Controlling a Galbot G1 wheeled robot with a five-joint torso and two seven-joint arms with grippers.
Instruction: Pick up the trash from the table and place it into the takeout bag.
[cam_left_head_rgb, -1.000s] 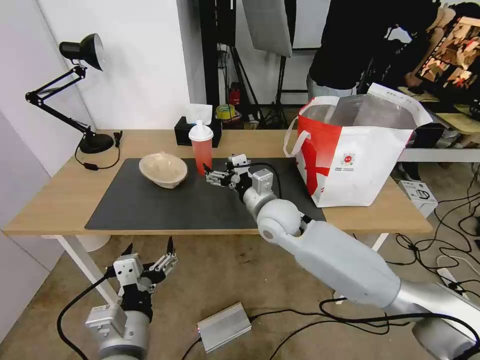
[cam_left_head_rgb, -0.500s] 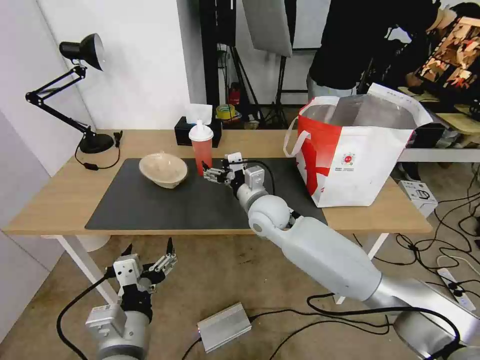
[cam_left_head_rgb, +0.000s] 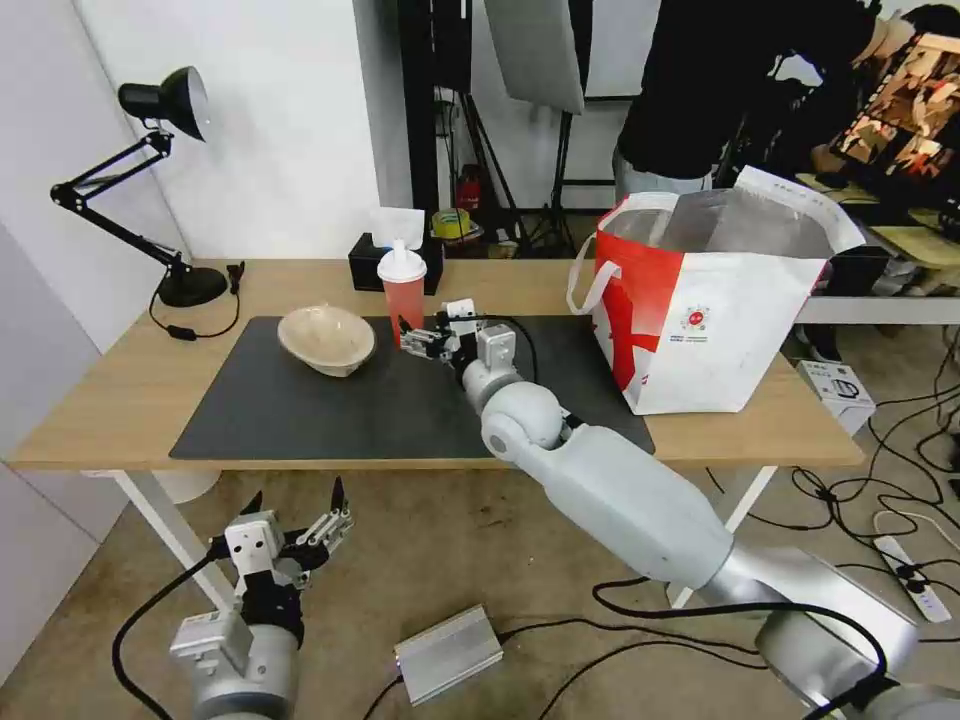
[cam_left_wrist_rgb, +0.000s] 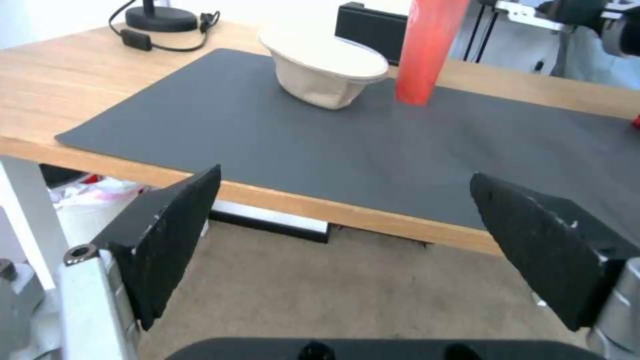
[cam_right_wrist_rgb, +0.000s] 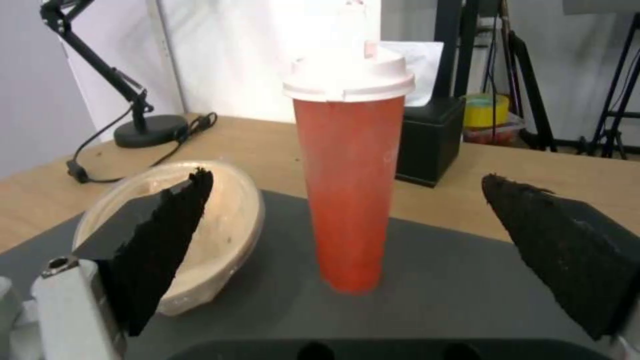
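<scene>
Right end effector (cam_left_head_rgb: 412, 339) spread wide — apparently just short of red cup (cam_left_head_rgb: 401, 297).

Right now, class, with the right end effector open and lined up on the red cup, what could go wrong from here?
1. The red cup is tall and narrow; a finger of the right end effector nudging it off-centre could tip it.
2. The beige bowl sits tilted close beside the cup, so the near finger might clip it.
3. The takeout bag has soft, uneven walls; its rim could catch the cup.
</scene>
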